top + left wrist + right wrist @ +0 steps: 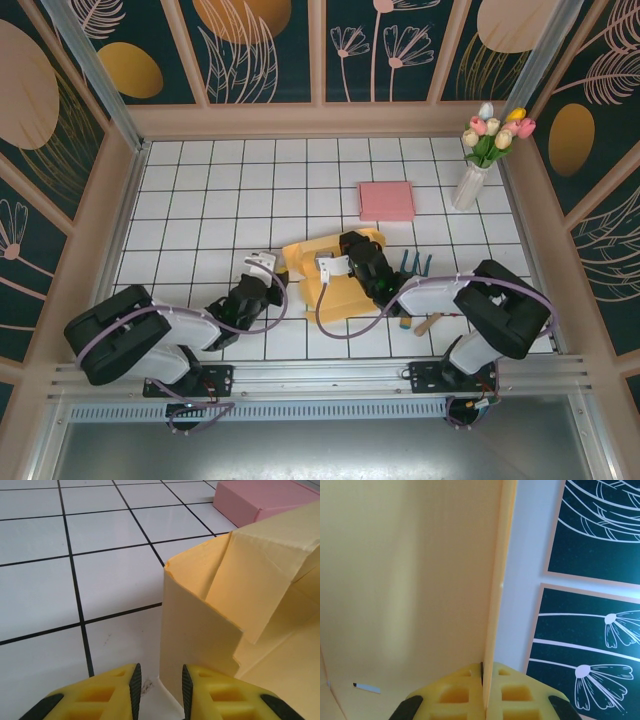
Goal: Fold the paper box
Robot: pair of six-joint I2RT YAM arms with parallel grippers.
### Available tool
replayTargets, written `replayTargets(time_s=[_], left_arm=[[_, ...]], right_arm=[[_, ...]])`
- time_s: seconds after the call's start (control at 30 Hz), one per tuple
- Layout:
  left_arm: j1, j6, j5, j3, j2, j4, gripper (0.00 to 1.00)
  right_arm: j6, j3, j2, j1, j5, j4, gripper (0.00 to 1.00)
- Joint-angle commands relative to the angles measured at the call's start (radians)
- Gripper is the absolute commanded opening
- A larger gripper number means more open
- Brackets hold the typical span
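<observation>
The yellow paper box lies partly folded in the middle of the tiled table, its walls raised. My right gripper reaches into it from the right. In the right wrist view this gripper is shut on the thin edge of an upright box wall. My left gripper sits at the box's left side. In the left wrist view its fingers stand a little apart, and the lower corner of the box's wall reaches into the gap without being pinched.
A flat pink box lies behind the yellow one, also seen as the pink box. A white vase of tulips stands at the back right. A small blue item and a wooden-handled tool lie by the right arm.
</observation>
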Motion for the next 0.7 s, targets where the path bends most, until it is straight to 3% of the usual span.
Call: replayTargets(time_s=[0.0,0.17,0.43,0.67], left_arm=[[0.004,0.033,0.086,0.034,0.037,0.091,0.3],[0.005,0.026,0.16,0.049,0.064,0.118,0.29],[0.004,-0.004,0.148,0.081,0.119,0.132,0.25],[0.002,-0.056,0.274,0.101,0.15,0.184,0.21]], right_arm=[[-0.029,-0.021,0.026,-0.007,0.003,-0.015,0.0],[-0.017,-0.017,0.009,-0.013,-0.005,-0.032,0.0],[-0.008,-0.017,0.004,-0.012,-0.001,-0.049,0.0],[-0.005,-0.009,0.023,-0.015,0.003,-0.049,0.0]])
